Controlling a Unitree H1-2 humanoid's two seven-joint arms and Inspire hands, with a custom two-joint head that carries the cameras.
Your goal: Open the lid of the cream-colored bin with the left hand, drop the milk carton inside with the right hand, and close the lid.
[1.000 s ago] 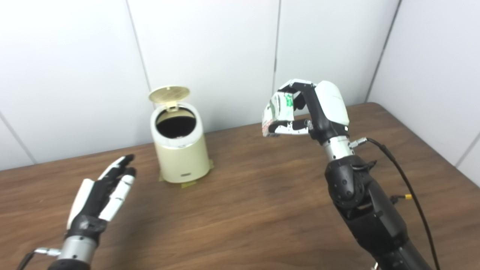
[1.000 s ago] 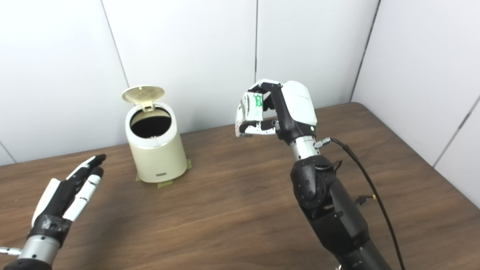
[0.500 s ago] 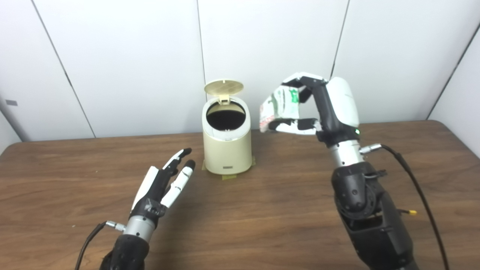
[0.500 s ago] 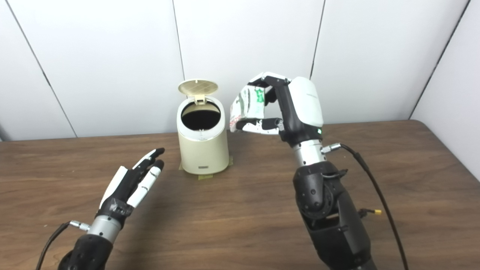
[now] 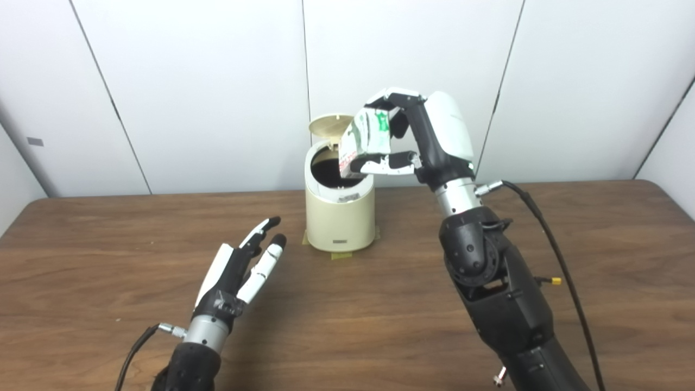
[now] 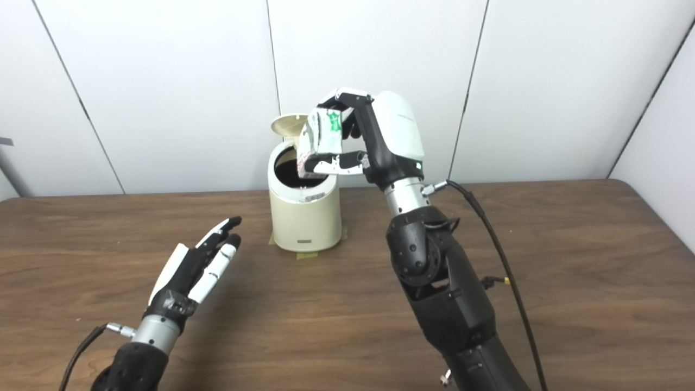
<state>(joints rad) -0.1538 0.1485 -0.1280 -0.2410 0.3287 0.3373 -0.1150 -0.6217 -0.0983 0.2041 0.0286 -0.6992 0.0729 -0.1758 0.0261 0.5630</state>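
Note:
The cream-colored bin stands at the back middle of the table with its lid tipped up and its dark inside showing. My right hand is shut on the white and green milk carton and holds it just above the right part of the bin's mouth. The carton partly hides the lid and rim. My left hand is open and empty, fingers stretched out, low over the table to the front left of the bin. It also shows in the right eye view.
The brown wooden table ends at white wall panels close behind the bin. Tape patches lie under the bin's base. A black cable runs along my right forearm.
The camera has turned, shifting the whole picture. My right hand has carried the carton left to above the bin's mouth. My left hand stays open in about the same place.

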